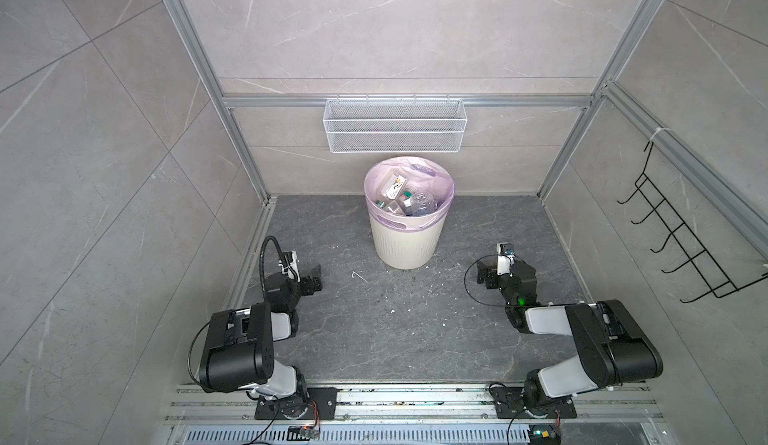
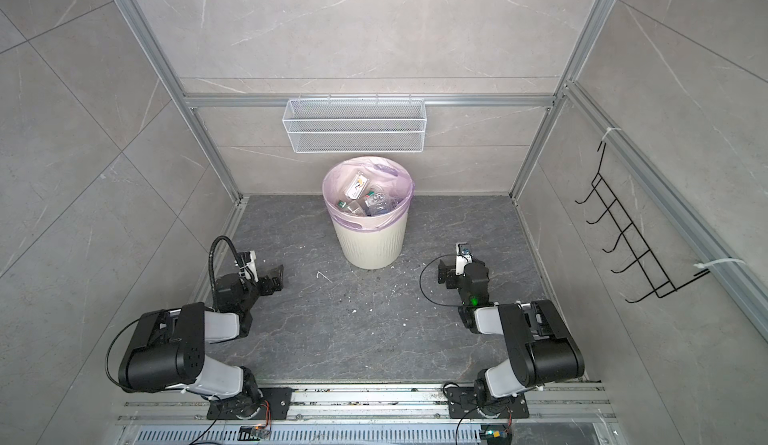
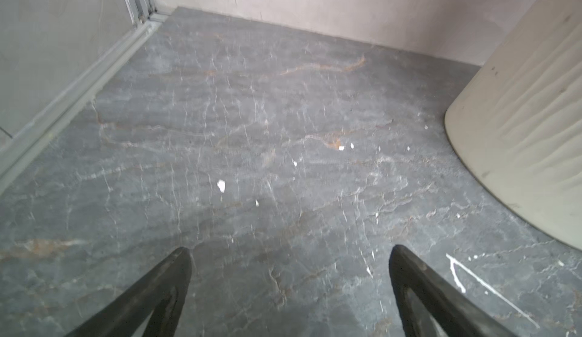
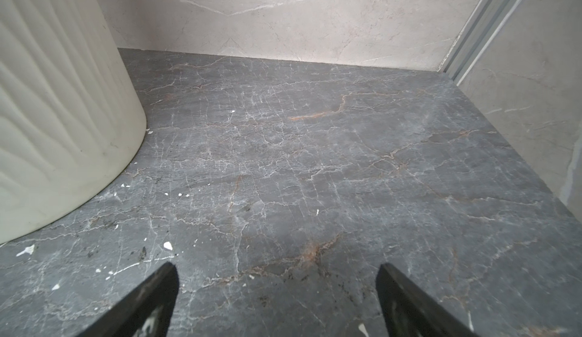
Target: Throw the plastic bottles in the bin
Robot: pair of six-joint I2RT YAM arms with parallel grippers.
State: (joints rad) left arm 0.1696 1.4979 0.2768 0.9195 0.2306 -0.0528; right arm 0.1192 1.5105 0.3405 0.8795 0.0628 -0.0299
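**Figure.** The bin [image 1: 405, 243] was seen standing on the dark marbled table [image 1: 395, 330], near the back wall and below a white wire basket [image 1: 395, 131]. The plastic bottles [image 1: 415, 204] were seen piled inside the bin, within its lilac liner [image 1: 444, 210]. The left hand [image 3: 288, 250] and the right hand [image 4: 277, 267] were held low over the table, one on each side of the bin and apart from it. Each was spread wide and empty. In each wrist view, bare table and the bin's ribbed wall were shown beyond the fingertips.
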